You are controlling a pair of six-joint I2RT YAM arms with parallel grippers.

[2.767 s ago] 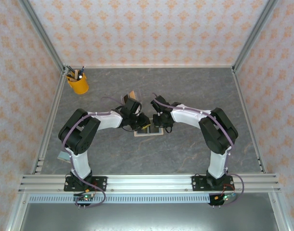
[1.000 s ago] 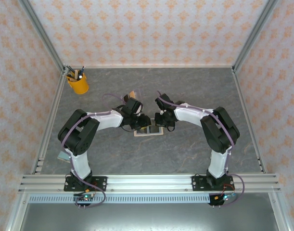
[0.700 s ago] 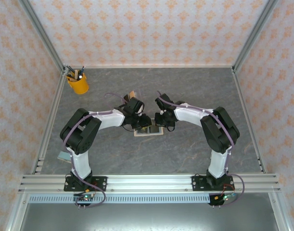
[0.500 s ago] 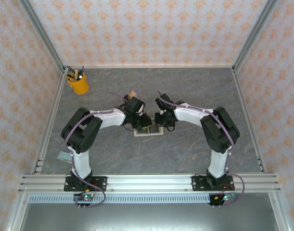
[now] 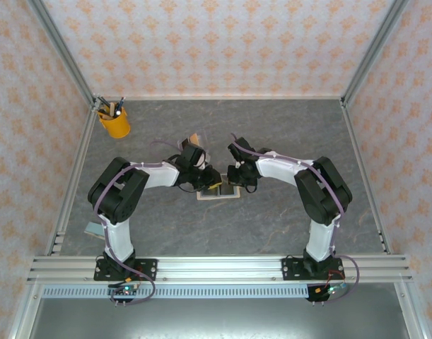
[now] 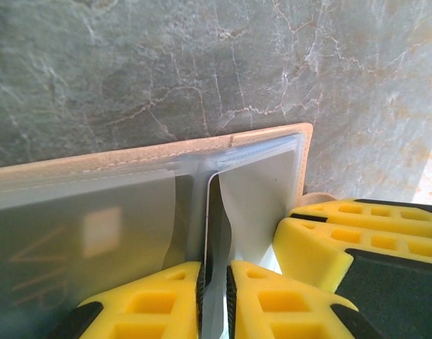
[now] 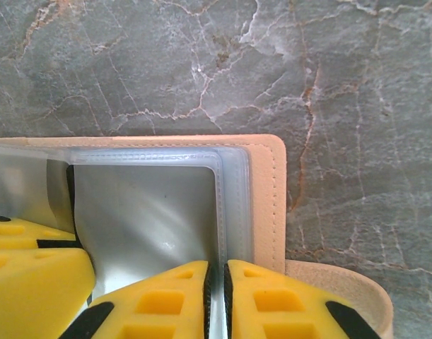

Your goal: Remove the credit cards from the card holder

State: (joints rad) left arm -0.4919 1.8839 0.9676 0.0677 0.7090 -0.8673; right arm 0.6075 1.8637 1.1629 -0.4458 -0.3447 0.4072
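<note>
Black-white arms, purple cables, yellow end effector fingers, seemingly moulded

No wording can be read with certainty. In the left wrist view, at about 8 o'clock, faint orange strokes like large letters stand on a credit card under a clear sleeve of the card holder, too blurred to make out. A pale blank square sits beside them, toward 3 o'clock.
</note>
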